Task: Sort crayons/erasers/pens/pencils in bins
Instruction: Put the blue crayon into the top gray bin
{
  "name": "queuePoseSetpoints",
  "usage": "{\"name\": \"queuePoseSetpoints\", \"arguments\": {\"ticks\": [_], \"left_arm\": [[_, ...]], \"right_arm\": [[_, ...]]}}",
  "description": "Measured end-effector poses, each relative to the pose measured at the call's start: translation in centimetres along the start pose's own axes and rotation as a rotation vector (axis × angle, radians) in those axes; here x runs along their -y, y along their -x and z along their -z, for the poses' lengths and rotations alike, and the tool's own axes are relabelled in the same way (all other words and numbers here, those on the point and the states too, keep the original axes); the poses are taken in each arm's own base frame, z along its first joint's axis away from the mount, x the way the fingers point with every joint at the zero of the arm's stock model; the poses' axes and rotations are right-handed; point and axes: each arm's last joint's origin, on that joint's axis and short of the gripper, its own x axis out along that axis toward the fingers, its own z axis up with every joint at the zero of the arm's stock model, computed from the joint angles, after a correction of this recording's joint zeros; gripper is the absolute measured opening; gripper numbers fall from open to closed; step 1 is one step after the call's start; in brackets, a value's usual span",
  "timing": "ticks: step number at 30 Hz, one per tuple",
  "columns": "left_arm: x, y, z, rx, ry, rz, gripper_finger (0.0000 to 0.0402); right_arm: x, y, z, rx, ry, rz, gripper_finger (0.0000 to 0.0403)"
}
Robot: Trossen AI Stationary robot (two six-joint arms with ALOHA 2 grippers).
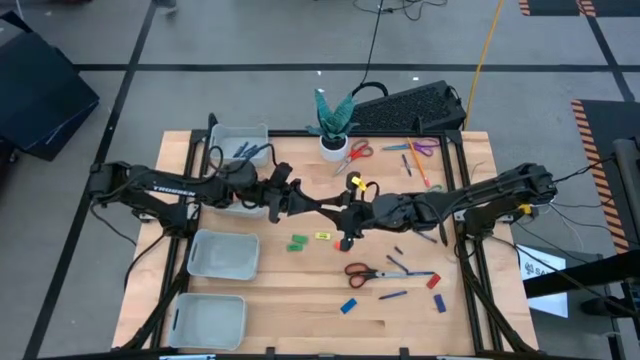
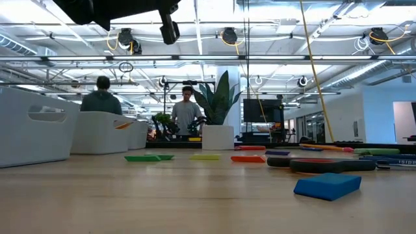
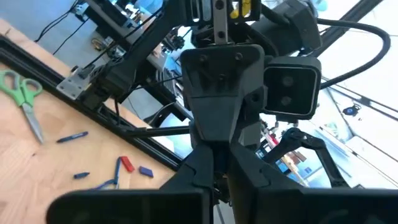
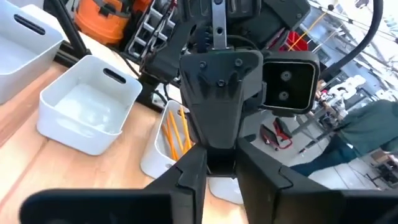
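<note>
4 bins line the left edge of the tabletop (image 1: 300, 325), and both arms have reached in to meet tip to tip over the middle. The left tool (image 1: 318, 205) and the right tool (image 1: 352, 215) point straight at each other, nearly touching, well above the wood. It looks to me like a handover, since the loose things lie on the right side and the bins sit within the left arm's reach. The left tool is clamped on something and the right tool is opening to pass it over, but what it is I cannot tell – each wrist view is filled by the other arm's wrist.

The far bin (image 1: 222, 137) has dark pens in it. The second bin (image 4: 152, 158), under the left arm, holds orange pencils (image 4: 176, 134). The third bin (image 1: 225, 262) and the nearest bin (image 1: 210, 325) look bare.

Plenty is not yet sorted: a green eraser (image 1: 298, 241) and a yellow eraser (image 1: 323, 236) lie just below the meeting tools, a blue eraser (image 1: 347, 306) nearer the front, and loose pens (image 1: 392, 295) beside the red scissors (image 1: 362, 270). One more pencil lies at the far right, near the plant pot (image 1: 333, 147).
</note>
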Motion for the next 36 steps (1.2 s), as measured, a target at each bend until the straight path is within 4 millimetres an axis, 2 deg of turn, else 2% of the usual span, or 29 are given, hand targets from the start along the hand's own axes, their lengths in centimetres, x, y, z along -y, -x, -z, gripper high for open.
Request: {"name": "queuePoseSetpoints", "arguments": {"ticks": [5,10,13,15,18,21,25,31,36], "left_arm": [[-1.1,0.7,-1.2,0.012,-0.011,-0.035,0.0019],[-3.0,3.1,-4.6,-0.083,-0.038,-0.229,0.0019],[-4.4,5.8,-7.2,-0.193,-0.062,-0.449,0.0019],[-5.5,8.5,-8.9,-0.262,-0.060,-0.677,0.0019],[-7.9,12.4,-10.3,-0.355,-0.002,-1.062,0.0019],[-10.7,15.9,-10.8,-0.409,0.122,-1.336,0.0019],[-14.3,18.7,-10.6,-0.458,0.257,-1.514,0.0019],[-18.7,20.4,-9.6,-0.540,0.356,-1.640,0.0033],[-20.8,20.9,-8.7,-0.580,0.405,-1.668,0.0037]], "right_arm": [[-0.6,0.7,-0.6,-0.019,-0.034,0.060,0.0137],[-0.4,2.6,-1.9,0.027,-0.181,0.066,0.0206],[-0.1,3.2,-1.7,-0.008,-0.259,0.066,0.0234],[-0.3,3.3,-1.2,-0.063,-0.286,0.064,0.0244],[-0.7,3.4,-0.3,-0.143,-0.330,0.042,0.0248],[-0.8,3.0,0.8,-0.226,-0.390,0.047,0.0249],[-0.8,2.6,2.0,-0.315,-0.434,0.053,0.0249],[-1.1,2.4,3.4,-0.425,-0.461,0.035,0.0249],[-2.1,2.3,4.6,-0.545,-0.494,-0.024,0.0249]]}}
